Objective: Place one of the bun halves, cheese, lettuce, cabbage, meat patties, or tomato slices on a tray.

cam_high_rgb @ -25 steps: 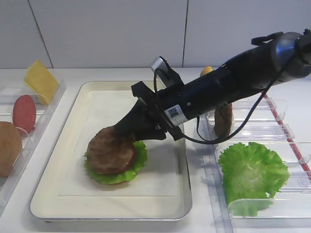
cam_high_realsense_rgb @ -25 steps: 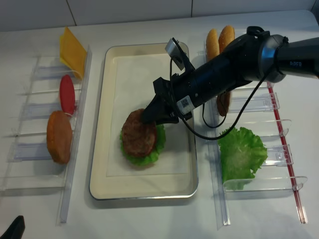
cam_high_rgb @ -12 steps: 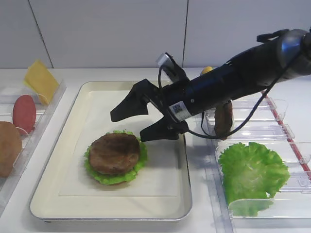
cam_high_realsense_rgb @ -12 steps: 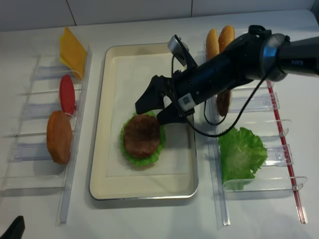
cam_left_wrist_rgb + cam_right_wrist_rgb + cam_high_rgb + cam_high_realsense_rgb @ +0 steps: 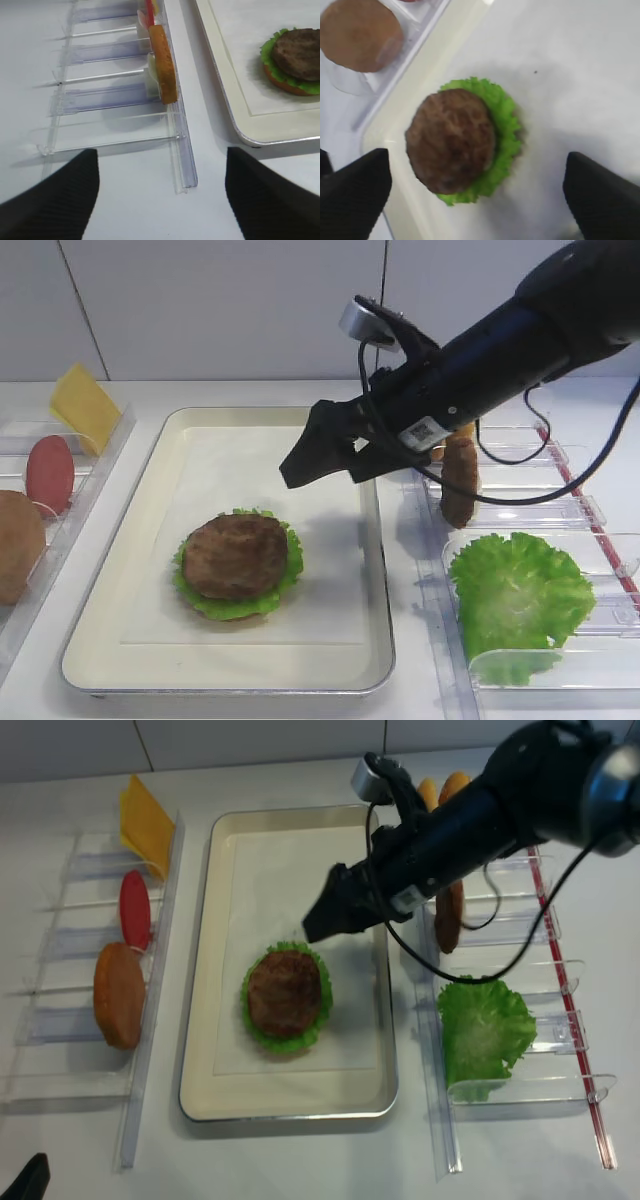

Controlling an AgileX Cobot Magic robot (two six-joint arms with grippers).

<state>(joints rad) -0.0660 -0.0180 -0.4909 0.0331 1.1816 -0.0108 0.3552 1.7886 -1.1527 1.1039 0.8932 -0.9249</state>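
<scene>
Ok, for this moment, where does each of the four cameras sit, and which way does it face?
Exterior high: in front, angled down at the tray; right arm and open right tool show.
Realsense: overhead, tilted down; same arm.
Right wrist: on that arm, looking down at the meat patty between dark fingertips.
Left wrist: low at the left, over the clear bins; left tool open.
All four show the patty on lettuce.

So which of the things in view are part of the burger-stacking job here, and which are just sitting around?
Part of the job:
- tray
- meat patty on lettuce and a bun half, in the tray
- spare patty, lettuce leaf, tomato slice, cheese
- right gripper, open above the tray

Lying about:
- clear plastic racks
- white tabletop
</scene>
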